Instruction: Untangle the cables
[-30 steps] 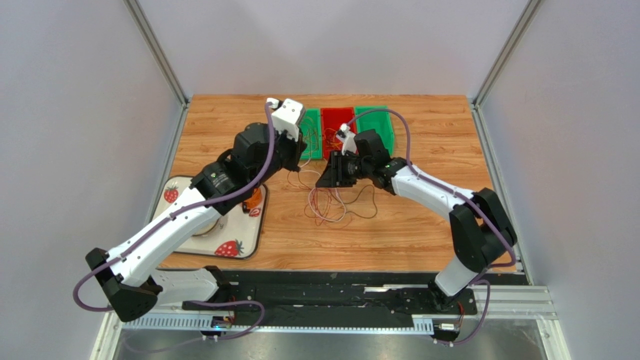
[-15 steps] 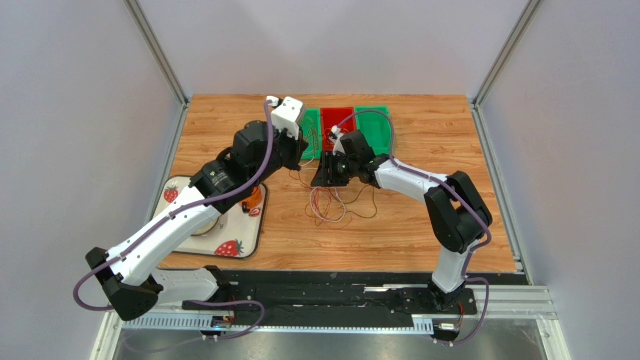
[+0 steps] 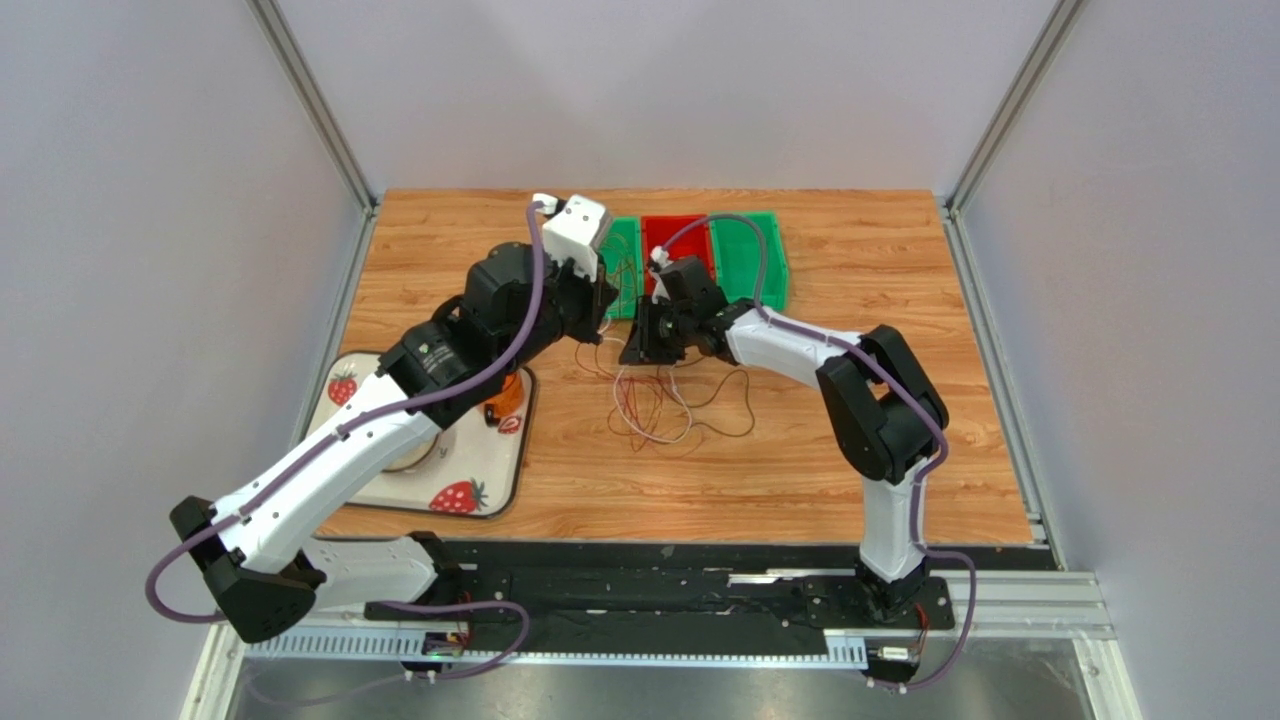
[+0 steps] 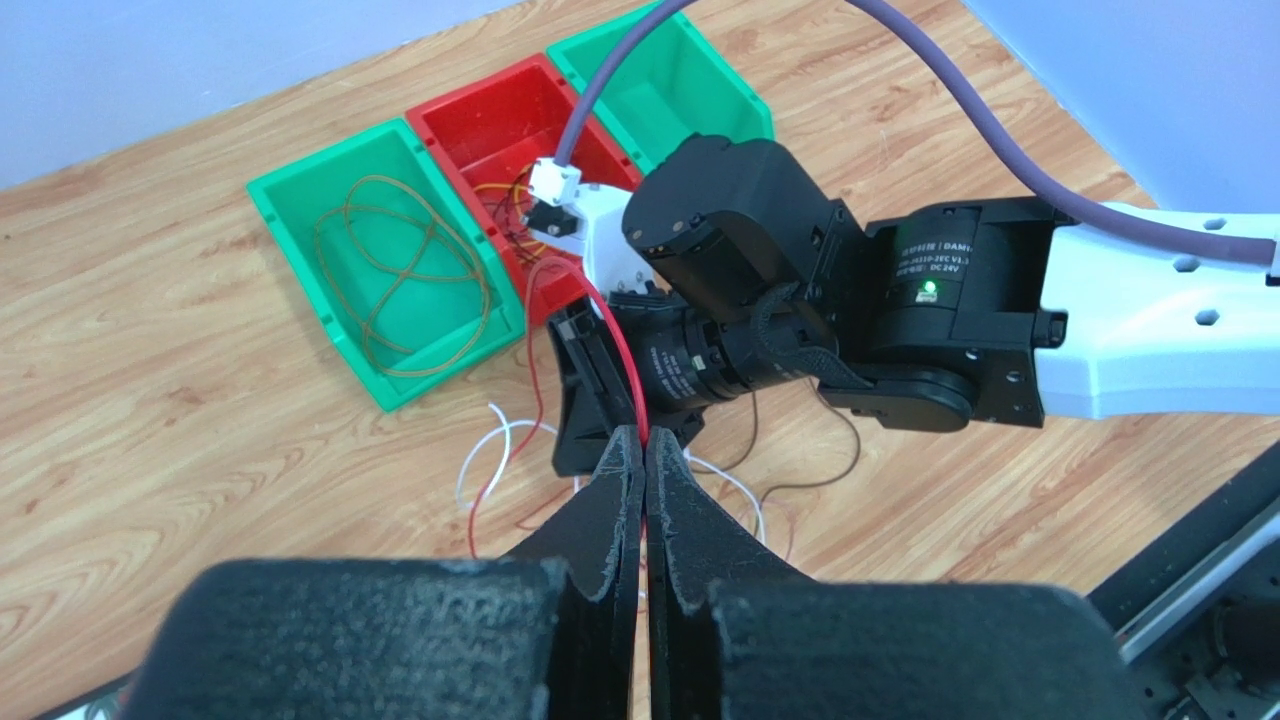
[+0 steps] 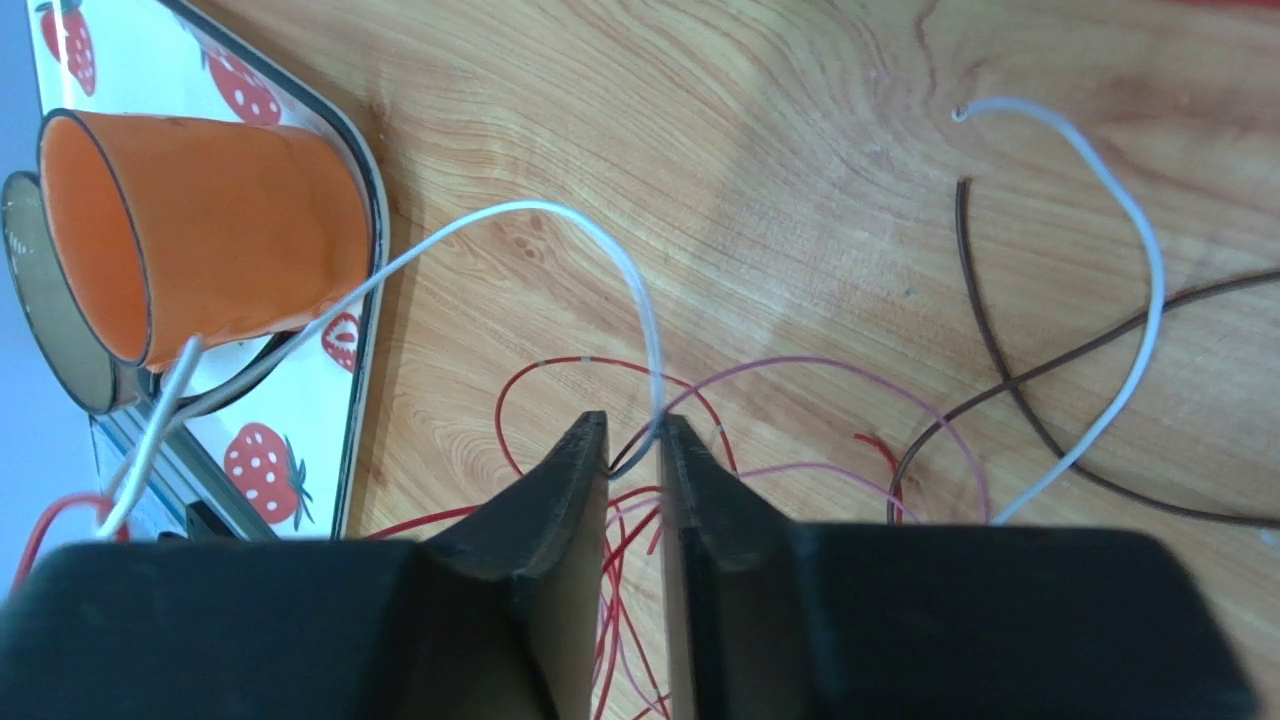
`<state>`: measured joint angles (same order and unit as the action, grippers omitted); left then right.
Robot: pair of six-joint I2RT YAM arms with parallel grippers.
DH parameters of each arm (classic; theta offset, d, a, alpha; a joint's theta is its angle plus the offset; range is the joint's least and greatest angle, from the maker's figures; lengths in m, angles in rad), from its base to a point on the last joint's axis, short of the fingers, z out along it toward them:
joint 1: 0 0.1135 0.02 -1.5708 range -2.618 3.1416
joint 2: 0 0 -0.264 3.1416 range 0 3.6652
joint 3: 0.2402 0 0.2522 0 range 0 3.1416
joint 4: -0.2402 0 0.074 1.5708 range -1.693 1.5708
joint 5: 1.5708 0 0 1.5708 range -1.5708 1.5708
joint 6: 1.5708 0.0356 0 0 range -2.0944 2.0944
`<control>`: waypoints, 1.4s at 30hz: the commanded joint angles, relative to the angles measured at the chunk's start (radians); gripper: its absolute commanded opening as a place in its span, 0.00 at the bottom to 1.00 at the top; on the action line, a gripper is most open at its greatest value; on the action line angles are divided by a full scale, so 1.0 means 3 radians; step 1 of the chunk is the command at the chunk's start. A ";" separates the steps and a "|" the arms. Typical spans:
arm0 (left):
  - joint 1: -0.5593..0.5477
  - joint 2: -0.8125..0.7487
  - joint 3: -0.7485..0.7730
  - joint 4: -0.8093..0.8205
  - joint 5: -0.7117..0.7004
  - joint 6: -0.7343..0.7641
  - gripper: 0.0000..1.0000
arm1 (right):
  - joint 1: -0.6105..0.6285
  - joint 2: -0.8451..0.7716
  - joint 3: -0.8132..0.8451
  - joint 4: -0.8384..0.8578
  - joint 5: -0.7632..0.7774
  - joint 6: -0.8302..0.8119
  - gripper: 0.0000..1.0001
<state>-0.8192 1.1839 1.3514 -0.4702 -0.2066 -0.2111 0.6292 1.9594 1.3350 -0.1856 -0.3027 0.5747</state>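
The left gripper point(image 4: 645, 455) pinches a red cable point(image 4: 621, 357) between closed fingers point(image 4: 607, 518); beyond, a brown cable point(image 4: 451, 237) lies coiled in a green bin point(image 4: 305, 168).

A wooden table point(image 3: 842, 450) carries three bins in a row at its far middle: a green bin point(image 4: 328, 156) on the left, a red bin point(image 4: 478, 93) between, and another green bin point(image 4: 684, 105) on the right. At near left lies a strawberry-print tray point(image 3: 478, 488) with an orange cup point(image 5: 211, 240) by its right edge. A grey rim point(image 5: 42, 308) beside the cup is perhaps a second cup.

Bare table point(image 3: 751, 473) lies open on the near and right sides of the loose cables point(image 3: 661, 408). Above them the left gripper point(image 4: 645, 458) and right gripper point(image 5: 633, 443) crowd nose to nose, with a red cable point(image 4: 630, 383) strung past. Three bins point(image 3: 736, 255) wall the far side. A tray point(image 3: 496, 468) and an orange cup point(image 5: 211, 225) block the left.
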 commanded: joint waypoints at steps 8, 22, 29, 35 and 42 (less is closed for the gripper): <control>0.0000 0.0001 0.0556 -0.0084 -0.0012 0.0167 0.00 | 0.0060 -0.0103 -0.0082 -0.0092 0.0186 -0.0039 0.00; -0.0005 0.0640 0.3170 -0.0254 -0.0038 0.1000 0.00 | 0.0055 -0.0508 -0.0748 -0.0184 0.0707 -0.0244 0.00; -0.0005 0.0369 0.3089 0.0518 0.0305 0.1322 0.00 | 0.0055 -0.0477 -0.0768 -0.0199 0.0799 -0.0284 0.00; -0.0005 0.0456 0.3365 0.0821 0.0550 0.1619 0.00 | 0.0050 -0.0426 -0.0697 -0.0281 0.0871 -0.0269 0.00; -0.0005 0.0196 0.2371 0.0999 0.0403 0.1522 0.00 | 0.0050 -0.0707 -0.0289 -0.0756 0.1203 -0.0453 0.39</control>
<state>-0.8185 1.2690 2.2421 -0.2310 -0.0669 0.2337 0.6456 1.8442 1.1412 -0.3157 -0.0509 0.4931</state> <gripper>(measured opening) 0.008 0.283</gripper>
